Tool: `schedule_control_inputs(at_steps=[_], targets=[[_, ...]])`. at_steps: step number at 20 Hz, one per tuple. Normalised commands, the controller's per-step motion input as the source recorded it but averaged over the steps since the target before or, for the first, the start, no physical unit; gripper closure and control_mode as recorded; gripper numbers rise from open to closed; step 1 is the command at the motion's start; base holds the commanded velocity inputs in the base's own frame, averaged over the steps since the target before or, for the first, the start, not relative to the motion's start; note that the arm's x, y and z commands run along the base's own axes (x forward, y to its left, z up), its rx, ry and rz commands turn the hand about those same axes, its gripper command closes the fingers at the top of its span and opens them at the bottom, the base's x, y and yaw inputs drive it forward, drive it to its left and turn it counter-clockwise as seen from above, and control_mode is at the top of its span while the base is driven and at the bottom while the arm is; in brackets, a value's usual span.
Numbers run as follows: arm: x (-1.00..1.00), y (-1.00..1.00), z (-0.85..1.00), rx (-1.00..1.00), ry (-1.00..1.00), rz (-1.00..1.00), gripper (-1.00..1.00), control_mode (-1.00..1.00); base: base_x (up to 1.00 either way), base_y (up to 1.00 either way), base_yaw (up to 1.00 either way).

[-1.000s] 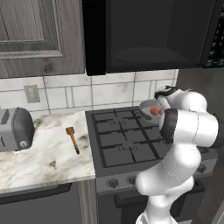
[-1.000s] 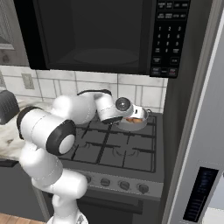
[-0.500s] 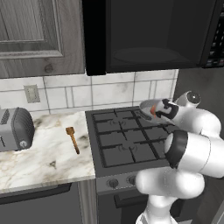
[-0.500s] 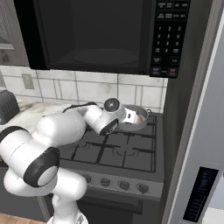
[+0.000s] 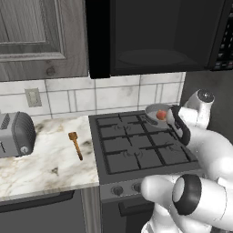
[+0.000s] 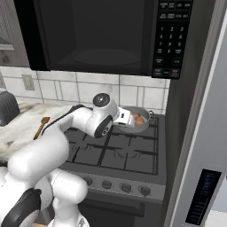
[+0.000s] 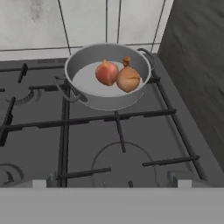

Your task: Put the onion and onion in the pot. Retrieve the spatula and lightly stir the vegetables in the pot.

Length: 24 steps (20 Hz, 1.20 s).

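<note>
I stand at a black gas stove (image 5: 136,148) set into a run of dark cabinets, with a black microwave (image 6: 102,35) hung above it and a white tiled backsplash (image 5: 109,98) behind. To the stove's left lies the marble bench (image 5: 41,168), pale with grey veins. On it the wooden spatula (image 5: 75,144) lies flat, head toward the wall, handle toward the front edge, near the stove's side. Farther left on the bench sits a toaster (image 5: 16,135), and an outlet (image 5: 32,96) is set in the tiles above it. A grey wood-grain upper cabinet (image 5: 32,36) hangs over that end. To the right of the stove rises a tall grey panel (image 6: 199,111).

The grey pot (image 7: 144,76) rests on the back right burner, by the wall. Both onions lie inside on its floor, touching: the redder onion (image 7: 107,72) on the left in the hand view, the paler orange onion (image 7: 128,78) beside it, stalk tip up.

My hand hangs back over the front burners, looking at the pot. My fingers are spread wide and hold nothing; their tips show at the bottom edge of the hand view.
</note>
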Motion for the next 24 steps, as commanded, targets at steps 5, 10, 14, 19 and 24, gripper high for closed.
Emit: schedule_control_inputs(at_steps=[5,10,14,19,24], targets=[[-0.68,0.42,0.15,0.03,0.05,0.00,-1.00,-1.00,0.00,0.00,0.00],[-0.56,0.69,0.01,0.06,0.00,0.00,-1.00,-1.00,0.00,0.00,0.00],[-0.45,0.78,0.00,0.01,0.00,0.00,-1.00,-1.00,0.00,0.00,0.00],[-0.25,0.79,0.03,0.00,0.00,0.02,-1.00,-1.00,0.00,0.00,0.00],[-0.13,0.79,0.04,0.00,0.00,0.01,-1.00,-1.00,0.00,0.00,0.00]])
